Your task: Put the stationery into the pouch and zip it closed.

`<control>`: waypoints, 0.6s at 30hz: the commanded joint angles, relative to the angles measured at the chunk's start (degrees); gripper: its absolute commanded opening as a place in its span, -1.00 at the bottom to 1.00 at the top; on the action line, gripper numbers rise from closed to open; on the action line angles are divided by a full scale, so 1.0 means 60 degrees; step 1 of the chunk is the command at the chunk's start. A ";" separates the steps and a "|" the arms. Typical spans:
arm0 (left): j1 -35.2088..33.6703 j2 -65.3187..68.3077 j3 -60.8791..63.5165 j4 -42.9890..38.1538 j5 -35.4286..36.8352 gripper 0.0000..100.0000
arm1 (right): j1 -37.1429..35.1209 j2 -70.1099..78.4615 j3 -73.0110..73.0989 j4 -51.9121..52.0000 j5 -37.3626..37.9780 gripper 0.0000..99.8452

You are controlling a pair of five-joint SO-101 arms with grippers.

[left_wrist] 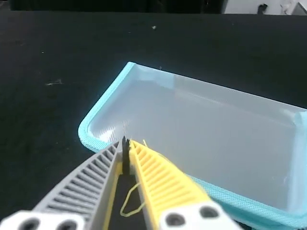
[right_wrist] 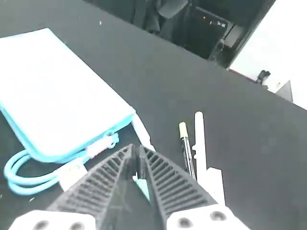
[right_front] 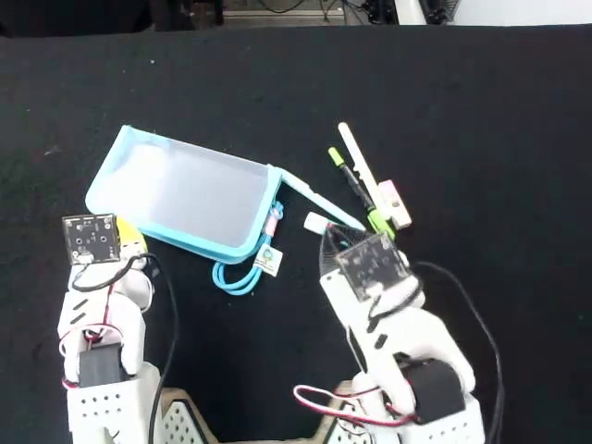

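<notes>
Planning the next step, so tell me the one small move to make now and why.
Probably open the right tool and lower it to the pale blue pen. It sits closed right over that pen, whose far end lies at the pouch; it grips nothing yet. The left tool, closed at the pouch's corner, looks set to steady it.

A matte black worktop [right_front: 481, 102] spans the scene. Past its far edge, toward 12 o'clock, stands dark equipment [right_wrist: 206, 24]. A white wall [right_wrist: 283, 43] shows toward 2 o'clock.
</notes>
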 commanded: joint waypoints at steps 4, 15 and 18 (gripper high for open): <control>0.0256 -0.0073 0.0212 0.0029 0.0073 -0.93 | -0.1114 0.5165 -0.2249 -0.0557 -0.1436 -0.97; 0.0212 -0.0073 0.0212 0.0029 0.0073 -0.93 | -0.1744 1.1744 -0.2908 -0.4806 -0.3136 -0.97; 0.0227 -0.0073 0.0212 0.0015 0.0073 -0.93 | -0.1978 1.2930 -0.3656 -0.4777 -0.3648 -0.89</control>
